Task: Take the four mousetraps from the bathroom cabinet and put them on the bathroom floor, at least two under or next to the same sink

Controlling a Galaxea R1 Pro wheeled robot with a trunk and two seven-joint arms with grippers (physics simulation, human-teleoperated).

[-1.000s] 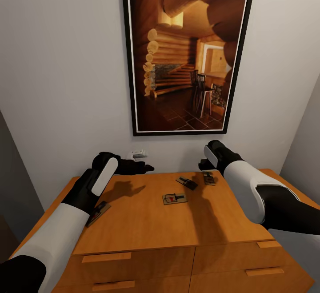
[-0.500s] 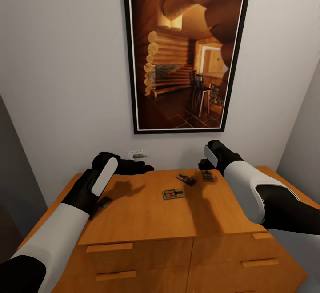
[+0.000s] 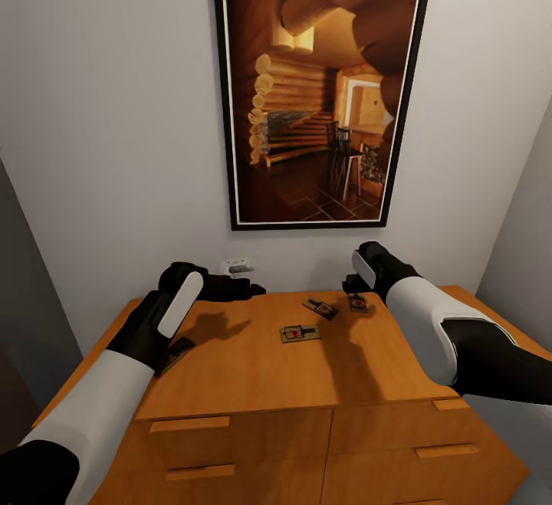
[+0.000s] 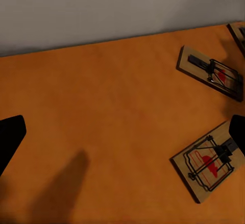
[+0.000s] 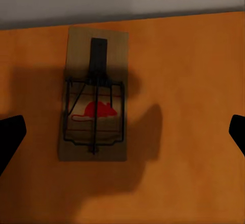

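Both tools spread apart — right tool (image 5: 122, 132) above mousetrap (image 5: 95, 106), left tool (image 4: 122, 137) over cabinet (image 3: 253, 367) top.

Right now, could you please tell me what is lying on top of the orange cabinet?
Four mousetraps lie on the cabinet: one mid-top, two near the wall, one partly covered by the left forearm. The drawers' contents are hidden.
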